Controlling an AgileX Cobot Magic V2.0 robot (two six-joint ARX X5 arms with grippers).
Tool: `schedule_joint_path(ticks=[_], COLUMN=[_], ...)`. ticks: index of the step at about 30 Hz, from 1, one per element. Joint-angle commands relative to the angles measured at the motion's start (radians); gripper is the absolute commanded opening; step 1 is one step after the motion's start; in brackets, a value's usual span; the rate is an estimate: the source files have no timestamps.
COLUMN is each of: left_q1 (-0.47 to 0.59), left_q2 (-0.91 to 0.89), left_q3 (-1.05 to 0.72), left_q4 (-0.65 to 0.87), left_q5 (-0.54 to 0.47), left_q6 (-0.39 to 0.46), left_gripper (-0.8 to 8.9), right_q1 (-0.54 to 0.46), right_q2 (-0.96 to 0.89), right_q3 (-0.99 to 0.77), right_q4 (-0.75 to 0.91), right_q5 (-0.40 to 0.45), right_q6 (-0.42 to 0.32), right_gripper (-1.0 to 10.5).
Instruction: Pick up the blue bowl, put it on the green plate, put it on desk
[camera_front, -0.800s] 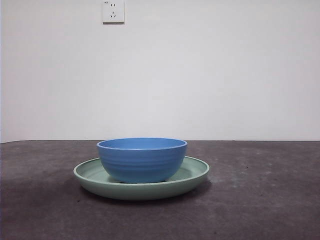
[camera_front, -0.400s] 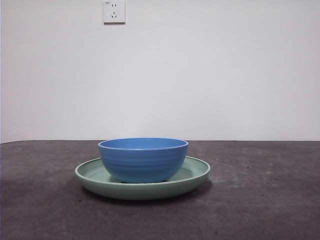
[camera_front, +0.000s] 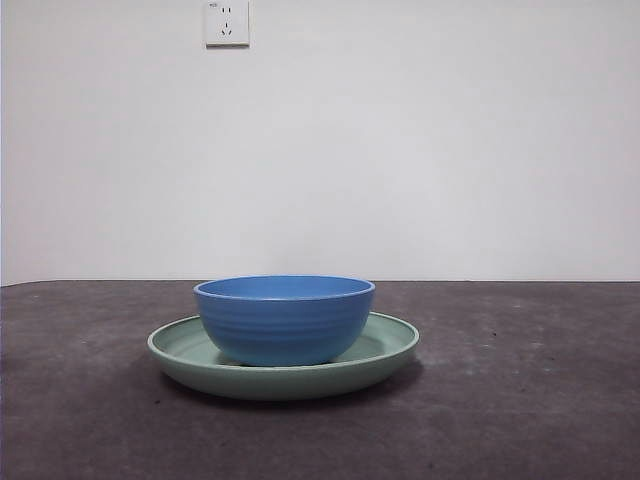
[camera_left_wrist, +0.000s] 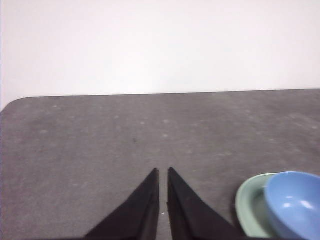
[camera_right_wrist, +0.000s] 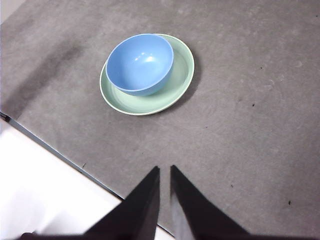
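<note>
The blue bowl (camera_front: 284, 319) stands upright inside the green plate (camera_front: 382, 351), which rests on the dark desk (camera_front: 520, 400). Both also show in the right wrist view, bowl (camera_right_wrist: 140, 63) on plate (camera_right_wrist: 180, 75), and at the edge of the left wrist view, bowl (camera_left_wrist: 295, 205) on plate (camera_left_wrist: 250, 205). My left gripper (camera_left_wrist: 163, 172) is shut and empty, hanging over bare desk away from the plate. My right gripper (camera_right_wrist: 165, 170) is shut and empty, well above the desk's edge, apart from the plate. Neither arm shows in the front view.
A white wall with a socket (camera_front: 227, 22) stands behind the desk. The desk's edge (camera_right_wrist: 50, 147) runs near the plate in the right wrist view, with a white floor beyond it.
</note>
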Motion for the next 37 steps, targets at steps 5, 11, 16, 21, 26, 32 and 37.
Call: schedule_joint_path(ticks=[5,11,16,21,26,32,37], left_q1=[0.015,0.015,0.006,-0.032,-0.041,-0.041,-0.041], left_q2=[-0.051,-0.092,-0.111,-0.112,-0.125,-0.144,-0.143], left_q3=[-0.19,-0.247,-0.279,-0.292,-0.292,-0.292,-0.292], left_q4=[0.084,0.089,0.089,0.056,0.044,0.045,0.044], left_q5=[-0.011,-0.112,-0.148,-0.183,-0.185,-0.184,-0.184], left_q6=[-0.049,-0.056,-0.056,-0.056,-0.052,-0.053,-0.053], left_gripper=[0.27,0.27,0.27,0.27,0.27,0.27,0.27], right_q1=[0.008,0.008,0.008,0.008,0.008,0.008,0.008], right_q2=[0.004,0.004,0.004,0.004,0.004,0.004,0.004], right_q3=[0.013,0.013,0.013,0.013,0.013,0.013,0.013], right_q4=[0.016,0.016,0.016,0.016,0.016,0.016,0.016], right_q5=[0.0,0.001,0.001,0.001,0.001,0.0,0.001], right_q6=[0.01,0.01,0.01,0.01,0.01,0.01,0.01], right_gripper=[0.3,0.3,0.3,0.3,0.3,0.3,0.3])
